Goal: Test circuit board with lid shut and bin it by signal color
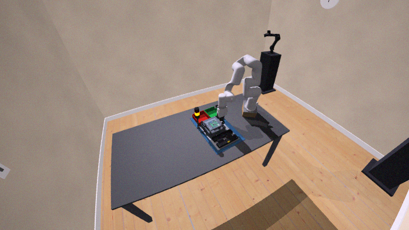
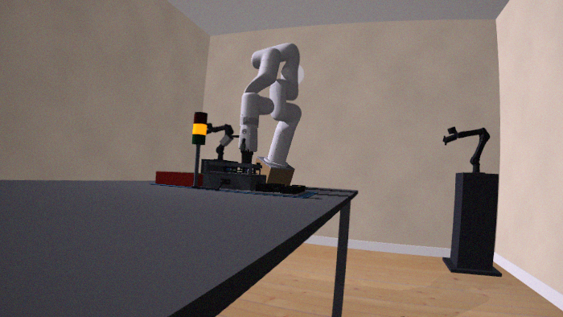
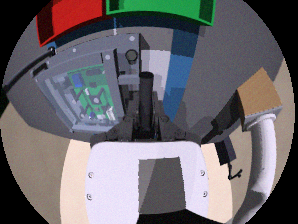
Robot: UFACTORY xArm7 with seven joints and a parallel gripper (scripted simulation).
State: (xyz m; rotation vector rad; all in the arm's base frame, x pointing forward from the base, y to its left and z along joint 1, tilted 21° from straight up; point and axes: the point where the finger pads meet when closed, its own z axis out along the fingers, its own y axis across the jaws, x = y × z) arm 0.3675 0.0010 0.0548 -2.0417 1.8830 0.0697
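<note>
The green circuit board (image 1: 215, 124) lies in the tester (image 1: 214, 127) under the clear lid, which is down flat. In the wrist view the board (image 3: 93, 92) shows through the lid to the left of my fingers. My gripper (image 1: 221, 119) stands upright at the lid's edge on the arm's side and is shut on the lid's handle (image 3: 136, 83). It also shows in the side view (image 2: 245, 154), low on the tester (image 2: 229, 174). The signal tower (image 1: 197, 112) beside the tester shows amber in its middle lamp (image 2: 199, 128). I cannot make out the hook or tab.
The black tray (image 1: 225, 138) lies in front of the tester on the blue mat.
</note>
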